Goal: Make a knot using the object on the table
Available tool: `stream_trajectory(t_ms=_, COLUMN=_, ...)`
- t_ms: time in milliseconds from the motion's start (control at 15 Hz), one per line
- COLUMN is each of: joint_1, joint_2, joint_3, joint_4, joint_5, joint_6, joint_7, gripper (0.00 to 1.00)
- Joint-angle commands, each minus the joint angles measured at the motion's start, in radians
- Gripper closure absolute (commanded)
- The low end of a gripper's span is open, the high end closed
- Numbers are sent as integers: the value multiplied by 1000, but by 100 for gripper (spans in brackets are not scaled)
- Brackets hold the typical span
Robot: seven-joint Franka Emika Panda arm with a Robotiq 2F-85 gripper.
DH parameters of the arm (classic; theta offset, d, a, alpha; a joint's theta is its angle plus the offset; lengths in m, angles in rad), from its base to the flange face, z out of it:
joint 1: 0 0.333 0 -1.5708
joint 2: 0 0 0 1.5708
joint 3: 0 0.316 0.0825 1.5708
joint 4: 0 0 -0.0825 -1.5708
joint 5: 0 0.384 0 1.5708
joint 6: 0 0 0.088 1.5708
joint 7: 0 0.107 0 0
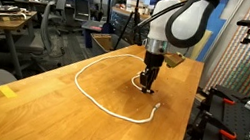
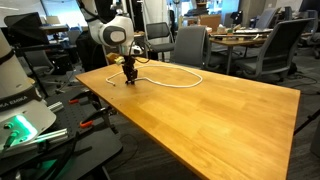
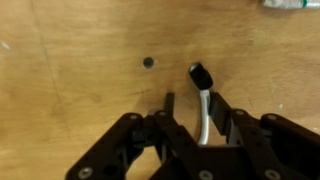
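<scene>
The white cord lies in a wide open loop on the wooden table, also seen in the other exterior view. One pale plug end rests near the table's edge. My gripper points straight down at the table over the cord's other end, in both exterior views. In the wrist view the gripper is open, its fingers astride the cord, which lies against one finger. The cord's dark plug sticks out just beyond the fingertips.
A yellow tape mark sits near a table corner. A small dark spot marks the wood near the plug. Office chairs and grey desks stand beyond the table. Equipment with red parts stands beside the table's edge.
</scene>
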Motion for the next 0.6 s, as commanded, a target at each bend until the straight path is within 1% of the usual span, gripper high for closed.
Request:
stream_trajectory(t_ms=0, joint_1=15, joint_2=-152, joint_3=-10, joint_4=-50, joint_5=17, joint_6=-271, joint_7=110, gripper=26)
stream_trajectory(t_ms=67, joint_1=12, joint_2=-202, joint_3=-1, joint_4=-58, joint_5=18, joint_6=-355, joint_7=120, gripper=17)
stream_trajectory(t_ms=133, joint_1=32, joint_2=-253, joint_3=-12, joint_4=-79, joint_5=-27, joint_6=-411, joint_7=154, gripper=10)
stream_trajectory(t_ms=200, joint_1=54, joint_2=-301, joint_3=-18, joint_4=-108, joint_5=-94, joint_6=-437, joint_7=194, gripper=2)
stream_trajectory(t_ms=267, joint_1=62, joint_2=-343, joint_3=-6, joint_4=-130, joint_5=-143, joint_6=-446, joint_7=210, gripper=0)
stream_trajectory(t_ms=333, joint_1=69, joint_2=-381, joint_3=8, joint_4=-162, joint_5=-203, joint_6=-409, joint_7=213, gripper=0)
stream_trajectory(t_ms=400, joint_1=71, joint_2=-408, joint_3=24, joint_4=-177, joint_5=-243, joint_6=-421, joint_7=205, gripper=0)
stream_trajectory(t_ms=467, joint_1=68, joint_2=-432, joint_3=46, joint_4=-209, joint_5=-239, joint_6=-371, joint_7=159, gripper=0)
stream_trajectory(t_ms=533, joint_1=70, joint_2=-455, joint_3=64, joint_4=-240, joint_5=-233, joint_6=-324, joint_7=140, gripper=0)
